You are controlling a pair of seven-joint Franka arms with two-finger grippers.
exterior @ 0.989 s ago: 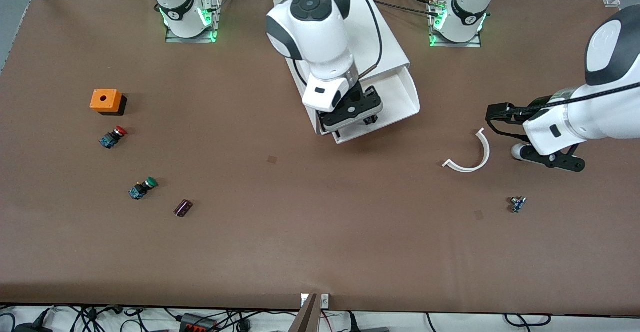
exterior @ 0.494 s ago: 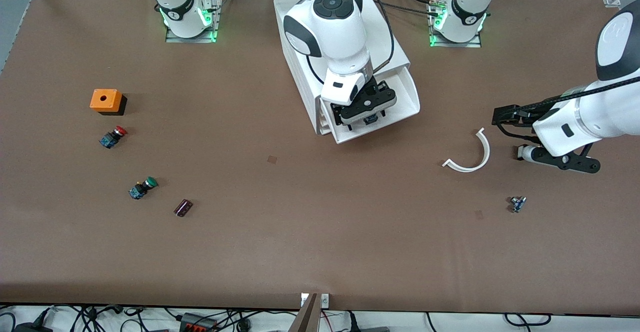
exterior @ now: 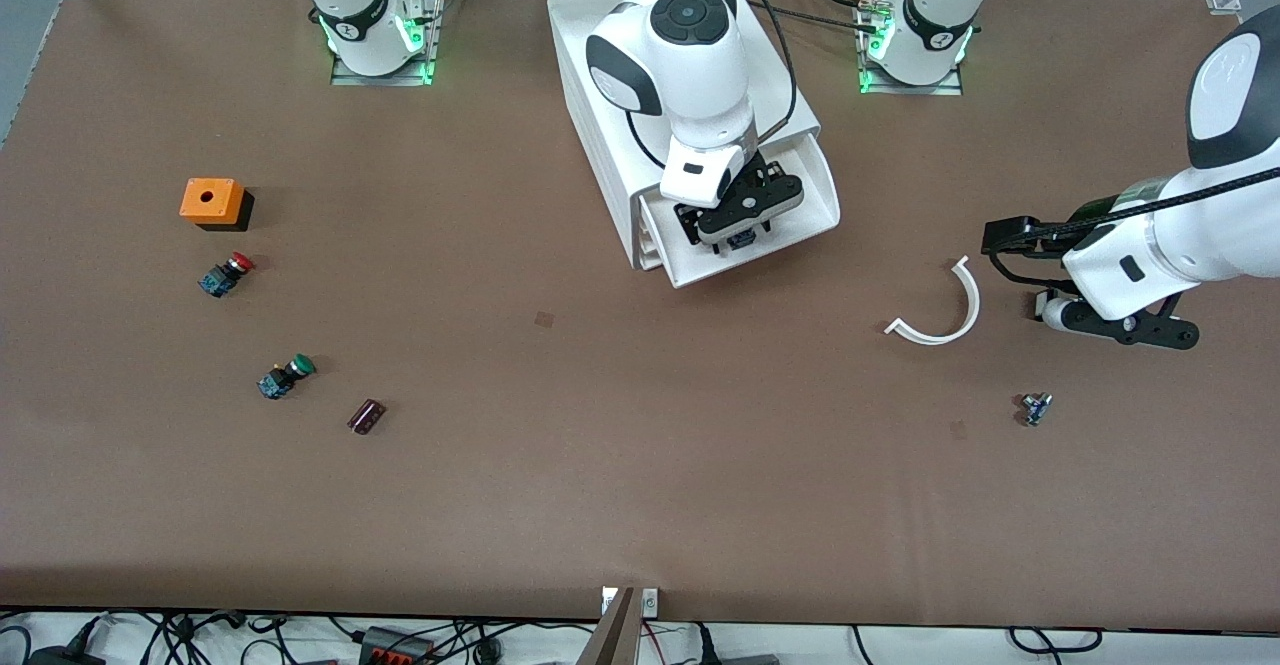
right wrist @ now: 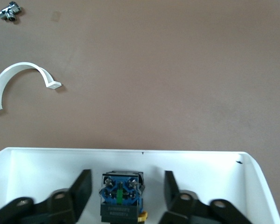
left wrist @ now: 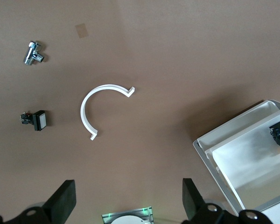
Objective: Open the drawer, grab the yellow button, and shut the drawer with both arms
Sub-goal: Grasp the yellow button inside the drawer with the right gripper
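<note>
Brown worktop [exterior: 600, 445] carries the white cabinet [exterior: 610, 95], its top drawer [exterior: 815, 200] pulled out. Inside it the right gripper [right wrist: 126, 191] straddles the button [right wrist: 120, 196], fingers apart on either side, not touching; the right wrist view shows this. Toward the left arm's end, the left gripper [left wrist: 126, 210] waits wide open above a white curved clip [left wrist: 95, 105].
</note>
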